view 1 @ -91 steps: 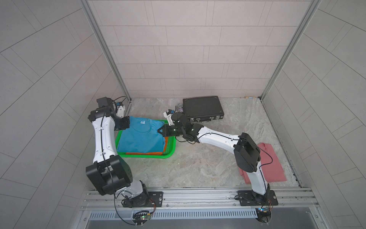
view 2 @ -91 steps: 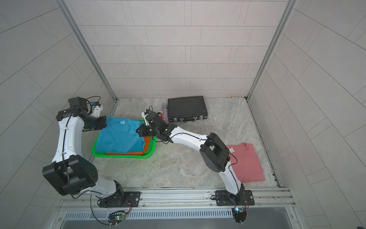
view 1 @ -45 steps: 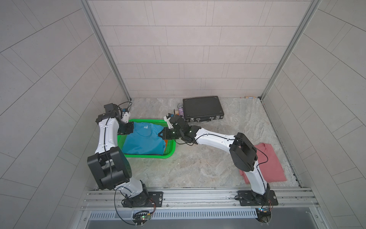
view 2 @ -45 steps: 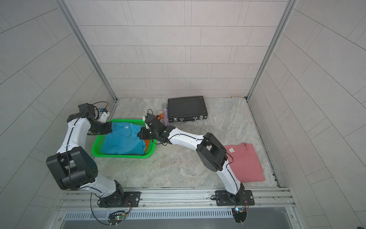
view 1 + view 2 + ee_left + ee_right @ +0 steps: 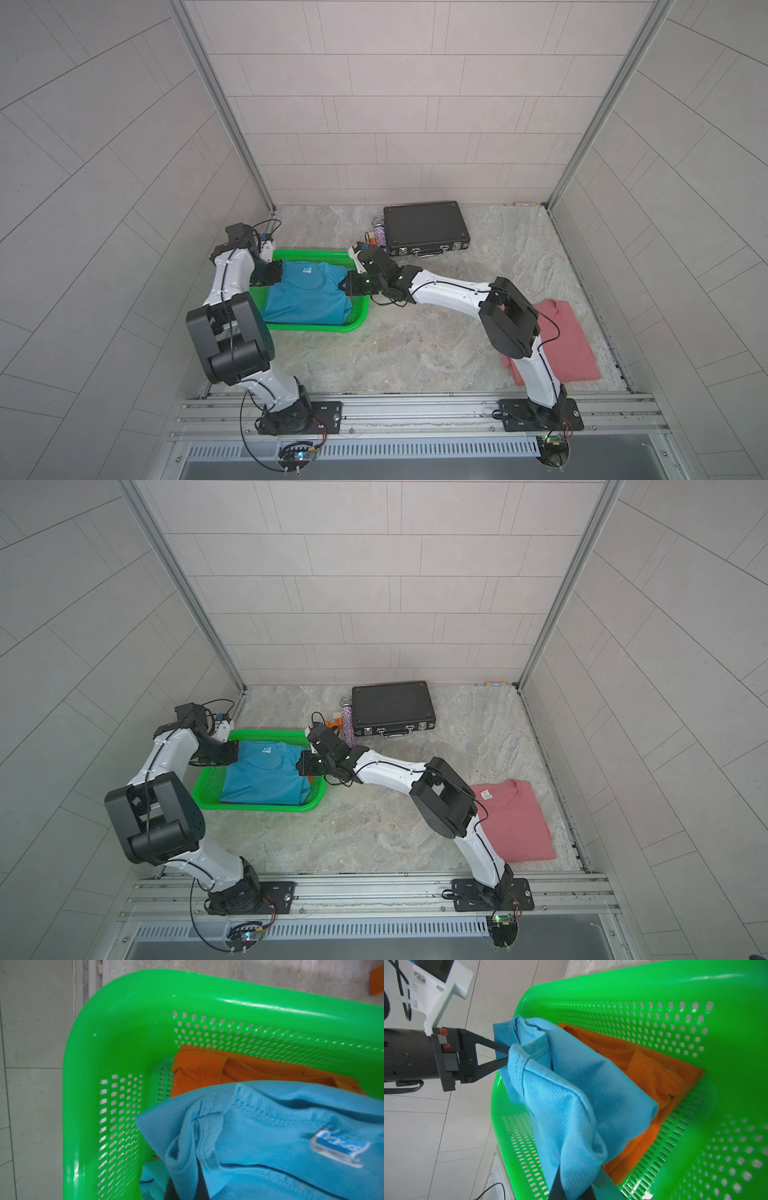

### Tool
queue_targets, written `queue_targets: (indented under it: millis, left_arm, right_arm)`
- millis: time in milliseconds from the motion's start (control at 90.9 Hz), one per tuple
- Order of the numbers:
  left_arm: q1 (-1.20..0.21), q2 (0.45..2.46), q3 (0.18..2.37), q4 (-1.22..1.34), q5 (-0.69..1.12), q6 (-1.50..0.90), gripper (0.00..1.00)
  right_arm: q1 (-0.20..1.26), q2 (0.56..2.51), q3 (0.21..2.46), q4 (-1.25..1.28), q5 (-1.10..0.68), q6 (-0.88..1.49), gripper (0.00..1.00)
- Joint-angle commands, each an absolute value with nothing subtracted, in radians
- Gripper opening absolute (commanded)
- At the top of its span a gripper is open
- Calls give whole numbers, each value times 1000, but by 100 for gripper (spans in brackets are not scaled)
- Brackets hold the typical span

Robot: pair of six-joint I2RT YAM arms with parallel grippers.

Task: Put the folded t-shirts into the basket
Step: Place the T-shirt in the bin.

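Grey tiled walls close in a marbled tabletop (image 5: 415, 345), with a metal rail (image 5: 415, 409) along the near edge carrying both arm bases. Nearest, on the right, the pink tee (image 5: 515, 825) lies flat and folded on the tabletop with its collar toward the back. It is partly behind the right arm (image 5: 444, 804) and well apart from the basket (image 5: 316, 328).

Further in, on the left, stands the basket, reached by the arms from opposite sides. Inside it the orange tee (image 5: 199, 1068) lies on the bottom against the far wall. The blue tee (image 5: 307, 295) sits over it, within the rim in both top views, hiding nearly all of the orange one from above.

The left claw (image 5: 506, 1054) is closed on a bunched fold at the blue tee's collar end, at the basket's left side. The right claw (image 5: 348, 286) is closed on the same tee at its opposite edge, with cloth pinched in its jaws in the right wrist view. Between the two grips the collar end is held up off the orange tee. Whether the rest of the cloth rests on it is hard to tell.

Beyond the basket, by the back wall, a black case (image 5: 424, 226) lies flat and closed, latches toward the front. A glittery bottle (image 5: 347, 725) lies just beside its left end.
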State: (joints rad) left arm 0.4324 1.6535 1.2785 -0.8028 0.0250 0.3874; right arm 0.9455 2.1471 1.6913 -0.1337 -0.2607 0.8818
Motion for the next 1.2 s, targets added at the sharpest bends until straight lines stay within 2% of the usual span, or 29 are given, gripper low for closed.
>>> queue_targets:
  millis: [0, 429, 473, 517, 583, 660, 715, 781, 825, 979, 1122, 1188]
  left_arm:
    - [442, 1677, 1256, -758, 12, 369, 0]
    - [443, 1750, 1292, -664, 65, 339, 1]
    - [443, 1757, 1290, -648, 70, 339, 4]
    - [443, 1768, 1290, -635, 70, 336, 8]
    - [443, 1783, 1296, -628, 56, 323, 25]
    - [443, 1788, 1303, -631, 47, 323, 45]
    - [444, 1776, 1305, -626, 25, 312, 60]
    - [448, 1750, 1313, -631, 27, 302, 63]
    - [449, 1728, 1321, -646, 41, 300, 72]
    - [449, 1647, 1362, -701, 70, 287, 75]
    - [451, 1592, 1417, -785, 48, 266, 84]
    - [451, 1572, 1429, -822, 56, 272, 85]
  right_arm:
    - [931, 2177, 1716, -167, -250, 856, 0]
    - [890, 2249, 1795, -208, -240, 784, 0]
    - [888, 2256, 1813, -221, -232, 769, 7]
    - [887, 2260, 1828, -238, -220, 760, 21]
    - [884, 2264, 1838, -250, -212, 754, 28]
    - [881, 2256, 1839, -272, -199, 753, 42]
    - [881, 2240, 1828, -276, -186, 748, 49]
    - [882, 2210, 1811, -275, -169, 744, 52]
    - [883, 2188, 1800, -275, -159, 738, 53]
    - [884, 2111, 1778, -276, -136, 713, 54]
    - [887, 2038, 1754, -303, -110, 682, 56]
    - [888, 2014, 1739, -309, -104, 665, 57]
